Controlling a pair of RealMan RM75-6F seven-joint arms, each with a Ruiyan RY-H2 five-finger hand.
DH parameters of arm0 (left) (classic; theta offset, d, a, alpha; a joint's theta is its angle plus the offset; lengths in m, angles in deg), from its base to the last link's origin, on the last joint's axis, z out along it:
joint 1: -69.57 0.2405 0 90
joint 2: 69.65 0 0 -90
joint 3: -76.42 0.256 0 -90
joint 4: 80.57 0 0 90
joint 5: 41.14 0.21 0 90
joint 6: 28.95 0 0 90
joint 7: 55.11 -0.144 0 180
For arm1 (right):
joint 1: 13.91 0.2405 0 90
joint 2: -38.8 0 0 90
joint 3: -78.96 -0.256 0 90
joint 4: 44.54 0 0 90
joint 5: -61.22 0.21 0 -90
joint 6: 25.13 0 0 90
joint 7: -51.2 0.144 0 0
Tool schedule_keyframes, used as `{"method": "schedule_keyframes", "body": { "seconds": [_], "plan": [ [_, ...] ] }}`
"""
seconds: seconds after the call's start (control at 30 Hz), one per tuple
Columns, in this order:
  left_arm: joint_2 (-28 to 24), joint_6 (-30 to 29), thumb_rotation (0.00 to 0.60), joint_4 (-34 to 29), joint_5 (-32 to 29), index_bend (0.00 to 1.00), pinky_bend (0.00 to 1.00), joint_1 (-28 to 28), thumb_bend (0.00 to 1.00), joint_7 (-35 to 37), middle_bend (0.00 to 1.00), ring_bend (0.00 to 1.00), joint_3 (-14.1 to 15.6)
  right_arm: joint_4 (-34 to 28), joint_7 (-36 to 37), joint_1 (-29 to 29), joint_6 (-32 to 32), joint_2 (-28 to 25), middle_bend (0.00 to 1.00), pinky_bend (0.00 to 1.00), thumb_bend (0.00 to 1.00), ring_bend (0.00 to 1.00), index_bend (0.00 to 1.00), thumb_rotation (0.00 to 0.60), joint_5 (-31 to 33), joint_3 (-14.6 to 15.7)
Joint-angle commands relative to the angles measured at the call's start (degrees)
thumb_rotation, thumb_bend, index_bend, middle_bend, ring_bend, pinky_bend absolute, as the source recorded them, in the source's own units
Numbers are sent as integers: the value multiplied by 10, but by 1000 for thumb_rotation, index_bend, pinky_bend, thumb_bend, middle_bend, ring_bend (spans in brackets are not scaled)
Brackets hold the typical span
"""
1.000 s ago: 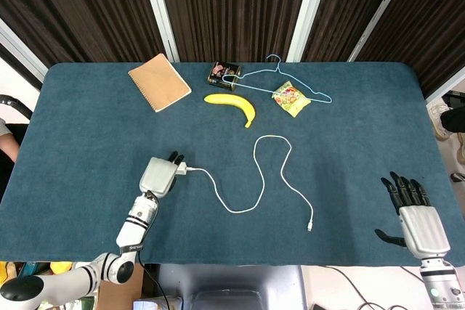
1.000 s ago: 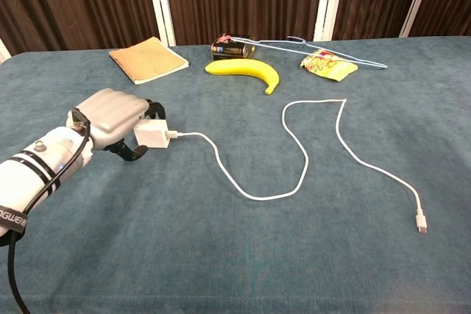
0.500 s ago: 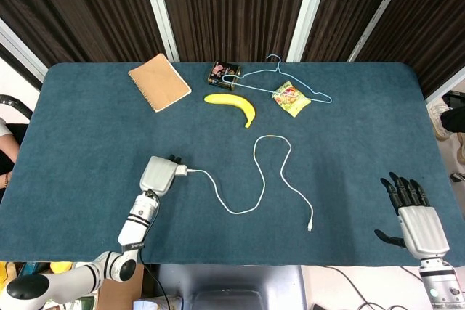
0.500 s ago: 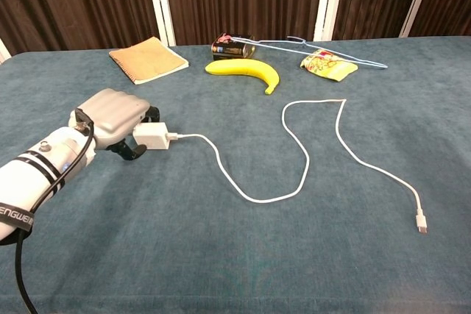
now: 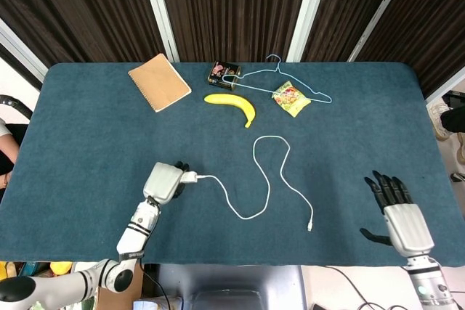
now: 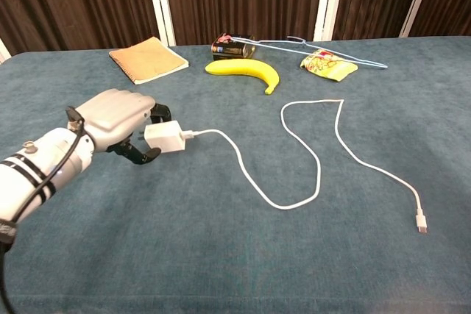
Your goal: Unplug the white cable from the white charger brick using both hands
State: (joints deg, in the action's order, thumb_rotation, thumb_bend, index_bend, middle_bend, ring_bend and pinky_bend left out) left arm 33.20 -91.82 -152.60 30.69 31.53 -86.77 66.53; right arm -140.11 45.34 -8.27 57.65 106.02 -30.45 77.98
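At left hand (image 6: pixel 118 119): grips white charger brick (image 6: pixel 165 137), plug facing outward.
Right hand (image 5: pixel 398 212): spread, empty (far off); should pinch white cable (image 6: pixel 243 167) just beside brick.

The white charger brick (image 6: pixel 165 137) is a small, square-edged block, held in the left robot hand (image 6: pixel 118 119) at the near-left part of the counter (image 5: pixel 87 143). The white cable (image 6: pixel 294 159) remains plugged into the side of the brick facing away from that hand. From the plug, the cable runs across the counter surface toward the right, dips into a loop, rises to a narrow bend, then descends to its free connector end (image 6: pixel 421 220), which lies flat on the counter.
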Motion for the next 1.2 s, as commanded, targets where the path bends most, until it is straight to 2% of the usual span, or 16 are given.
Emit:
{"method": "schedule_keyframes", "body": {
  "seconds": [0.03,0.13,0.2,0.27,0.37,0.53,0.73,0.93,1.03,1.2],
  "plan": [
    [-53,-6,600,-98,-12,696,1000,18,630,-36,747,1000,16,-2,18,30,-10,29,0,0,100,0,179,600,-17,-19],
    [-61,-23,600,-126,-11,696,1000,23,643,-55,750,1000,16,-26,13,62,-41,43,15,0,138,0,309,600,-19,-34],
    [-66,-30,600,-144,-15,696,1000,26,648,-67,751,1000,18,-42,4,82,-58,57,63,0,201,0,411,600,-11,-50],
    [-74,-38,600,-168,-18,697,1000,28,654,-83,752,1000,19,-52,-16,102,-70,88,125,0,260,0,513,600,8,-71],
    [-83,-50,600,-196,-21,697,1000,30,661,-106,755,1000,19,-51,-44,134,-85,148,178,0,271,9,591,600,34,-100],
    [-91,-73,600,-221,-13,697,1000,32,658,-137,758,1000,20,-26,-76,187,-118,238,201,0,290,22,631,600,75,-133],
    [-101,-81,600,-247,-17,697,1000,33,657,-153,758,1000,22,6,-137,237,-138,315,203,0,311,23,631,600,119,-162],
    [-104,-84,600,-255,-16,697,1000,32,658,-160,759,1000,22,24,-168,263,-148,348,204,0,316,22,633,600,144,-174],
    [-104,-85,600,-257,-17,697,1000,30,658,-167,759,1000,23,52,-198,295,-163,394,205,0,333,23,638,600,173,-187],
    [-101,-84,600,-260,-25,697,1000,27,658,-171,760,1000,20,77,-213,317,-169,427,210,0,345,23,647,600,199,-193]
  ]
}}
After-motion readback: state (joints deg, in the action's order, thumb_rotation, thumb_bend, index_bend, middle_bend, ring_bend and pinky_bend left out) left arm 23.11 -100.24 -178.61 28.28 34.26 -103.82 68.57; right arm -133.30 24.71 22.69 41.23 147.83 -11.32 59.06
